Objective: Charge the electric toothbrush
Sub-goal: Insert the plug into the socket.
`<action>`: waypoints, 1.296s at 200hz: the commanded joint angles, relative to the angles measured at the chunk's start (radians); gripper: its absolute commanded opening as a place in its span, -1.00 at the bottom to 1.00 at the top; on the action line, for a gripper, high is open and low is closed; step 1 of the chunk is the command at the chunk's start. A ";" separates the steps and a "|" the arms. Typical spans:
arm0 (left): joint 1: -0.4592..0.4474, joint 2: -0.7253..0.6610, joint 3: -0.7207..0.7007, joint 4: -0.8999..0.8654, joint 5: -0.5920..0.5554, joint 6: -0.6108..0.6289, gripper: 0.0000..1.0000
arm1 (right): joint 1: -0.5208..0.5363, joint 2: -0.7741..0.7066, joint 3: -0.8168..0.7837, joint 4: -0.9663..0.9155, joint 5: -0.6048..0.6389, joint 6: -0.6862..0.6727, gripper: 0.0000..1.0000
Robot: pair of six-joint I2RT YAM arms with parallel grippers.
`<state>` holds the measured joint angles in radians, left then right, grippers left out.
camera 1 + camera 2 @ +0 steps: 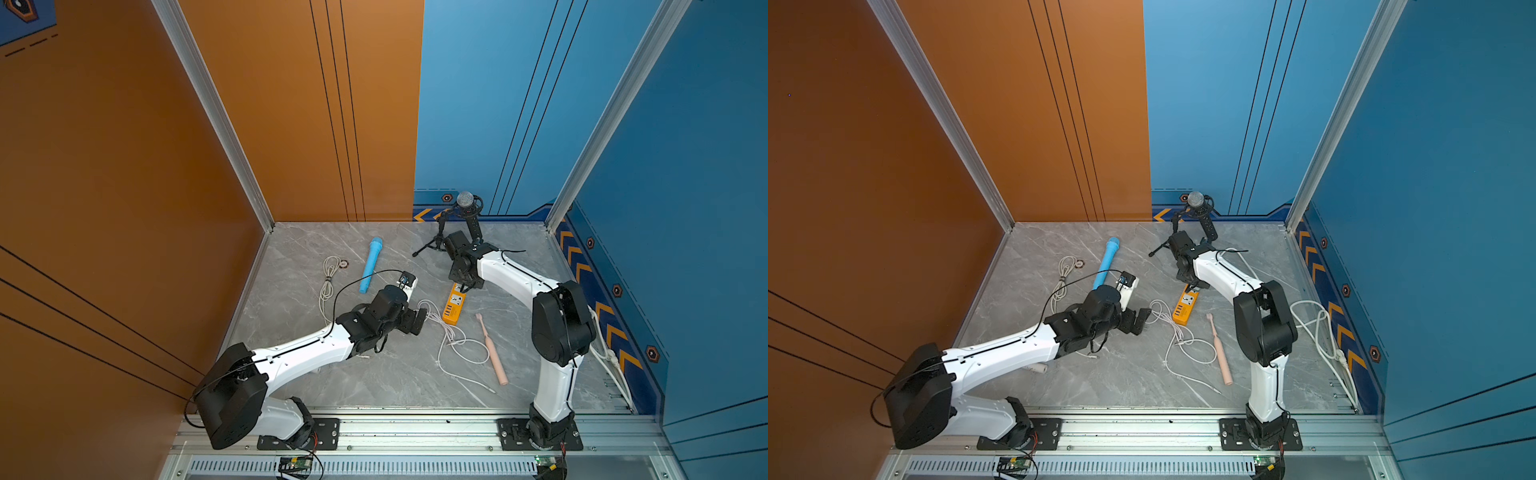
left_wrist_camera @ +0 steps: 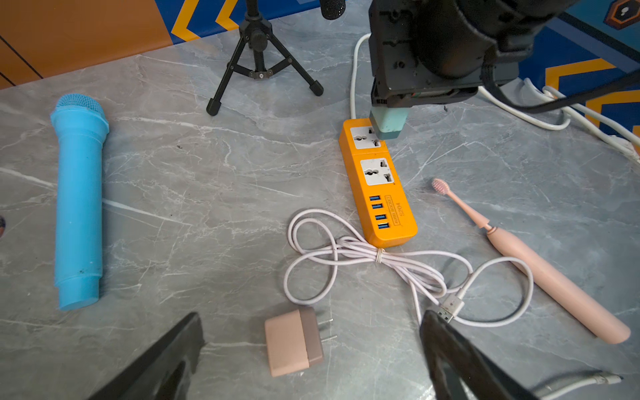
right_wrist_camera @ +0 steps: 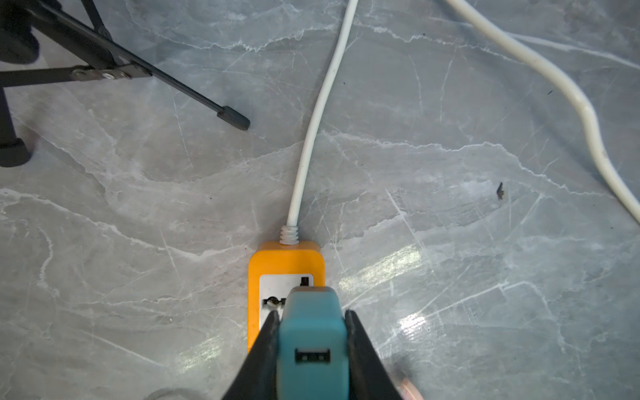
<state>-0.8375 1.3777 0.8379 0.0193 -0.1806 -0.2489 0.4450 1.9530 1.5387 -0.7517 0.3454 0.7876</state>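
R end effector (image 3: 311,313) clamped on teal USB adapter (image 3: 311,339), right at end socket (image 3: 277,287) of orange power strip (image 3: 287,259); prongs seated? can't tell. L end effector (image 2: 311,315) wide apart, empty. Toothbrush (image 2: 540,273) flat on desk (image 2: 207,194), just right of strip, at an angle to it.

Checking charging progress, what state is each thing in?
Power strip, USB ports empty.
Teal adapter, gripped, at strip's end socket, seating unclear.
Right end effector, shut on teal adapter.
Left end effector, open.
Toothbrush, lying flat, uncabled.
Pink cable, bundled, USB plug free.
Pink adapter, lying unplugged.
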 commanded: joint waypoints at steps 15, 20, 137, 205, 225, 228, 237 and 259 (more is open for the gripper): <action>0.013 -0.007 -0.016 0.014 -0.019 -0.019 0.97 | 0.000 0.027 0.023 -0.017 0.022 0.026 -0.76; 0.014 -0.006 -0.018 0.013 -0.020 -0.019 0.97 | -0.001 0.032 0.026 -0.016 0.016 0.025 -0.76; 0.025 -0.009 -0.022 0.014 -0.020 -0.025 0.97 | 0.004 -0.001 -0.080 0.024 -0.058 -0.041 -0.73; 0.028 -0.028 -0.033 0.014 -0.031 -0.035 0.97 | -0.013 -0.040 -0.161 0.129 -0.073 -0.067 -0.70; 0.029 -0.027 -0.032 0.014 -0.031 -0.035 0.97 | 0.005 -0.053 -0.181 0.147 -0.093 -0.056 -0.70; 0.029 -0.027 -0.033 0.013 -0.031 -0.036 0.97 | 0.007 -0.056 -0.184 0.149 -0.093 -0.053 -0.70; 0.031 -0.031 -0.034 0.014 -0.033 -0.035 0.97 | 0.014 -0.065 -0.194 0.155 -0.084 -0.046 -0.70; 0.031 -0.037 -0.038 0.014 -0.035 -0.036 0.97 | 0.023 -0.095 -0.222 0.175 -0.015 -0.046 -0.70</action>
<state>-0.8169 1.3663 0.8185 0.0280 -0.1871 -0.2783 0.4442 1.8618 1.3750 -0.5640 0.3202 0.7334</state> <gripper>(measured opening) 0.986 0.288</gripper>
